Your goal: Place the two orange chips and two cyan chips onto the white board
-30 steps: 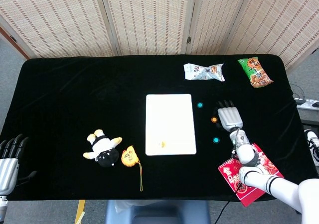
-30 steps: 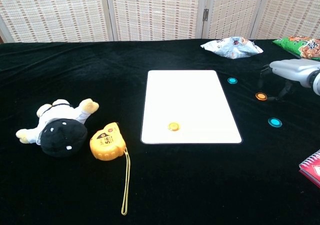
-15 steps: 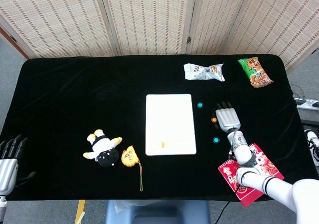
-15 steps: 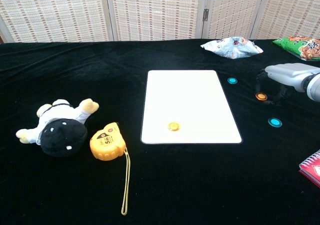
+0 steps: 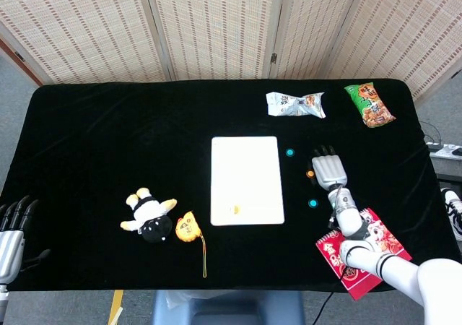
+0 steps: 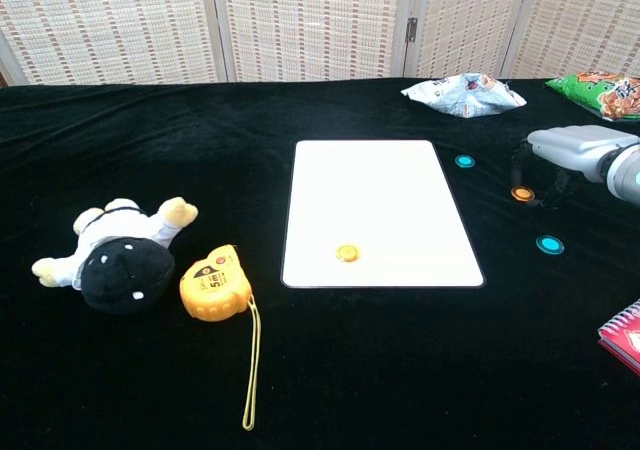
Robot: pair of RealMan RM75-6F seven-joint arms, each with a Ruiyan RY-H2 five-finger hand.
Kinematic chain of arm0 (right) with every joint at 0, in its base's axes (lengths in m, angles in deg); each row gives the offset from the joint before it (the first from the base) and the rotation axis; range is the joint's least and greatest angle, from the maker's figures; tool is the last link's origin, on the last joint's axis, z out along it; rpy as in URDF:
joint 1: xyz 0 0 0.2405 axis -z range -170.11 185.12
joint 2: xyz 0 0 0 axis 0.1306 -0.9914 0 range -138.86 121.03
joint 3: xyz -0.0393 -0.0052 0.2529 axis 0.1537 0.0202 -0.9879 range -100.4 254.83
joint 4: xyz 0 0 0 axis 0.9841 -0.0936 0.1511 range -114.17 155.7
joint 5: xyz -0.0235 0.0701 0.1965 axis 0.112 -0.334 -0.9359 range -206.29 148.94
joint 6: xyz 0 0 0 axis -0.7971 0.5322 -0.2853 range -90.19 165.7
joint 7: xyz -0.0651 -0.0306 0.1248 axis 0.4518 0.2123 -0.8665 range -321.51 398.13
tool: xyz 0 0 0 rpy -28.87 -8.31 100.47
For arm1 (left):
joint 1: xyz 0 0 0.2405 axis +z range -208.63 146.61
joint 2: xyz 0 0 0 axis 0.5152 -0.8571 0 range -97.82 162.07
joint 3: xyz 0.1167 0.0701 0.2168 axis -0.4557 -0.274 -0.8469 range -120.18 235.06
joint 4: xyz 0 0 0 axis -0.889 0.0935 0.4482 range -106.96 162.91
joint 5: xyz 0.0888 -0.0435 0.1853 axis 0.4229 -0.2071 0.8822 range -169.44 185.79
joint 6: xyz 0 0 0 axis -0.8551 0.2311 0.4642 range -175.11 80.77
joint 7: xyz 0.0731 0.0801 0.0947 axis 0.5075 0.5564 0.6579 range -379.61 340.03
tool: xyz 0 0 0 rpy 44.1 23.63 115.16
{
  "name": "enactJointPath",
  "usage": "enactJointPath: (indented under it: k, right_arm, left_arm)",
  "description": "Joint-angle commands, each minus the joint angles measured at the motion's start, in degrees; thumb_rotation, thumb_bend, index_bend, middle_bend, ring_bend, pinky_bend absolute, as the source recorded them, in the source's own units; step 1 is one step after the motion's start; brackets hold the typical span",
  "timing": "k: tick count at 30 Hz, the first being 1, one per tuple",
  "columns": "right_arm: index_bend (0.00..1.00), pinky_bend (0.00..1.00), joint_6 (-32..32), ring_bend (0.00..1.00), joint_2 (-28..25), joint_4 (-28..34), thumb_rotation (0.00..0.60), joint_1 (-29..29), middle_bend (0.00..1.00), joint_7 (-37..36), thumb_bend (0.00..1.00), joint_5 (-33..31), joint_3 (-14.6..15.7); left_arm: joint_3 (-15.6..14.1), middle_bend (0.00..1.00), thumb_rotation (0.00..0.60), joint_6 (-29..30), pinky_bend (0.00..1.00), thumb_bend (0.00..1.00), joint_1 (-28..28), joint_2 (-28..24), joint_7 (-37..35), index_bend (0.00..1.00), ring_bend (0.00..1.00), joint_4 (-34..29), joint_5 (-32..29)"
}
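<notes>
Black cloth covers the tabletop, with woven screens behind its far edge. Near the middle lies the white board, and one orange chip rests on it close to the near edge. Toward the near left corner lie a plush toy and, just beside it, a yellow tape measure. By the far edge sit a white snack bag and a green snack bag; a red notebook lies at the near right edge.

The right hand hangs right of the board, fingers curled down around the second orange chip; whether it has actually gripped the chip cannot be told. One cyan chip lies beyond it, another cyan chip nearer, both on the cloth. The left hand is at the near left corner, fingers apart, holding nothing.
</notes>
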Motion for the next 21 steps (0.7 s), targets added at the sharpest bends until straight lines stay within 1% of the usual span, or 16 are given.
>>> enactJointPath:
  k: [1, 4, 8, 11, 14, 18, 21]
  right_arm:
    - [0.46, 0.00, 0.2, 0.04, -0.2, 0.4, 0.600, 0.1, 0.16, -0.4, 0.29, 0.4, -0.1]
    - [0.46, 0.00, 1.4, 0.04, -1.4, 2.5, 0.600, 0.5, 0.16, -1.4, 0.29, 1.9, -0.1]
    - [0.46, 0.00, 4.5, 0.04, -4.8, 8.1, 0.600, 1.5, 0.16, -2.4, 0.30, 4.9, 0.1]
    - [0.47, 0.00, 6.9, 0.04, -8.1, 14.7, 0.600, 2.3, 0.16, -3.3, 0.30, 7.9, 0.3]
    - [0.47, 0.00, 8.4, 0.04, -10.0, 20.2, 0.600, 2.5, 0.16, -3.1, 0.30, 11.3, 1.2]
    - [0.47, 0.00, 9.4, 0.04, -9.8, 24.2, 0.600, 2.2, 0.16, -1.9, 0.30, 15.1, 2.9]
    - [0.47, 0.00, 9.6, 0.04, -8.6, 25.9, 0.600, 1.6, 0.16, -1.0, 0.30, 17.1, 3.8]
  left_arm:
    - [0.0, 0.05, 0.600, 0.0, 0.00, 0.17, 0.0, 0.0, 0.0, 0.01, 0.08, 0.0, 0.0]
    - [0.0, 0.05, 0.600, 0.0, 0.00, 0.17, -0.1, 0.0, 0.0, 0.01, 0.08, 0.0, 0.0]
    - [0.2, 0.05, 0.600, 0.0, 0.00, 0.17, -0.2, 0.0, -0.1, 0.01, 0.08, -0.1, 0.1]
    - [0.3, 0.05, 0.600, 0.1, 0.00, 0.17, -0.3, 0.0, 0.1, 0.01, 0.08, -0.2, 0.2]
    - [0.3, 0.05, 0.600, 0.1, 0.00, 0.17, -0.3, 0.0, 0.2, 0.01, 0.08, -0.4, 0.4]
    - [0.2, 0.05, 0.600, 0.3, 0.00, 0.17, -0.2, 0.1, 0.1, 0.01, 0.08, -0.4, 0.6]
    - [0.1, 0.05, 0.600, 0.4, 0.00, 0.17, 0.0, 0.1, 0.0, 0.01, 0.08, -0.3, 0.4]
